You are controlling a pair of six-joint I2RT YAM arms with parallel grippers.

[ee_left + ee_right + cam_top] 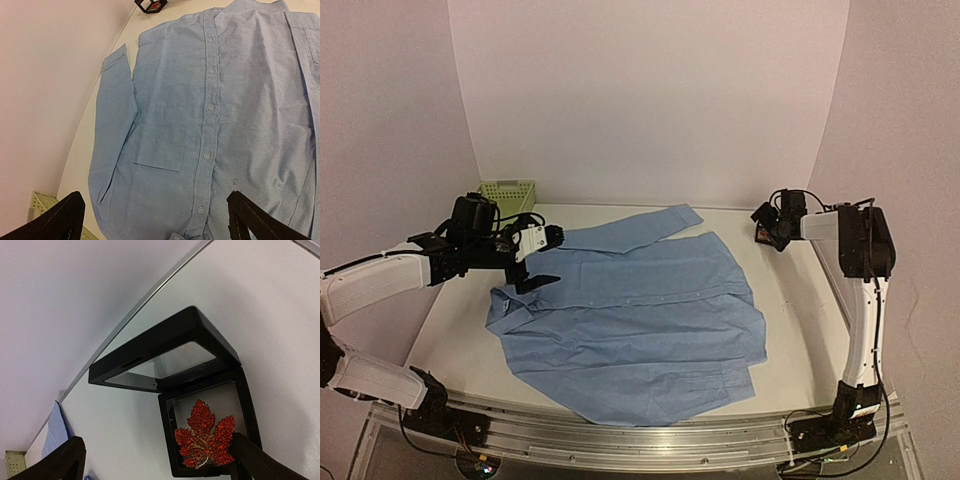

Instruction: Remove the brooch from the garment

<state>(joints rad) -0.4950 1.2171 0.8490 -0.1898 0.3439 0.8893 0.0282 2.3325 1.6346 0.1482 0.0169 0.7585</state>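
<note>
Brooch (205, 440) — glittery red maple leaf — lies in a black square box (150, 356); woven blue shirt (240, 100) lies flat. Left gripper (157, 216) and right gripper (157, 460) gape wide, holding nothing.

Seen from above, the right hand (767, 228) partly hides the black box (761, 238); the left wrist view crops the shirt (200, 125) at right and bottom.

1. Looking over the whole set-up, I can read no words, brand marks, numbers or signs in any view.
2. The garment (630, 330), the black box (165, 345) holding the brooch (205, 437), and the green basket (508, 196) carry no lettering I can make out.
</note>
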